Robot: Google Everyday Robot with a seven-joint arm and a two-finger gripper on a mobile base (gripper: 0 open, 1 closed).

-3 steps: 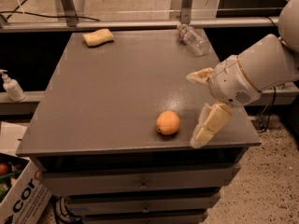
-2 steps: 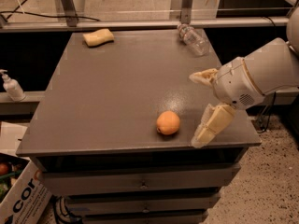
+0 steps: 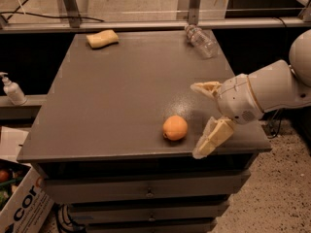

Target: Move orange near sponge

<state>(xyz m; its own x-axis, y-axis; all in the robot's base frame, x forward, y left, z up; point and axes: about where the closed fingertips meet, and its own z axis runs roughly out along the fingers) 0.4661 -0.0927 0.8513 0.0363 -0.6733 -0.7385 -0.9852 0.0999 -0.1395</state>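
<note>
Cream-coloured fingers stand spread wide apart on the gripper, which hangs over the front right corner of the table; one finger reaches leftward further back over the top, the other slants down toward the front edge, and nothing is held between them. Whether the lower fingertip touches the tabletop cannot be told. Behind the fingers sits a rounded white wrist, and the white arm runs off to the right, out past the table's side. The orange lies on the grey top just left of the lower finger, apart from it, close to the front edge and a little right of the middle. It rests outside the open span of the gripper rather than inside it. The sponge, pale yellow, lies at the far left corner of the same top, well apart from the orange and from the gripper, with most of the bare surface between them. At the far right edge a clear plastic bottle lies on its side. Below the tabletop, the front shows stacked drawers with small pulls. To the left of the table a white pump dispenser stands on a low ledge, and lower down a cardboard box with dark lettering sits on the floor. A speckled floor shows at the right.
</note>
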